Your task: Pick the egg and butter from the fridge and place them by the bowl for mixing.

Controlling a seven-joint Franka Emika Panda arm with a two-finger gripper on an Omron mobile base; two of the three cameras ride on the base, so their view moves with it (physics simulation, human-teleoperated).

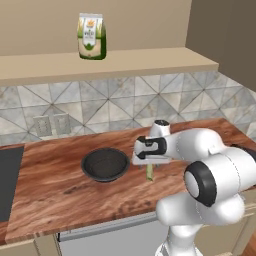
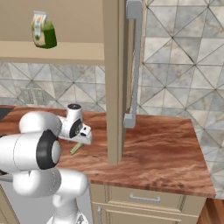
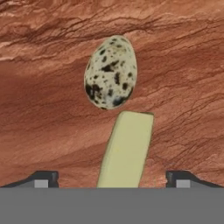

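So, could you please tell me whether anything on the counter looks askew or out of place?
Nothing looks damaged or spilled. The butter stick lies on the wooden counter between the open gripper fingertips, its far end nearly touching the speckled egg. Both rest just beside the black bowl, which sits upright.

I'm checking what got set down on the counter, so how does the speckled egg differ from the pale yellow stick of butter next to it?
The speckled cream-and-black egg is rounded and oval; the pale yellow stick of butter is long and flat-sided. The egg is blotched with dark spots, while the butter is one plain colour. The butter lies between the fingertips of the open gripper; the egg lies beyond the butter's far end. Both rest on the reddish-brown wooden counter, neither held.
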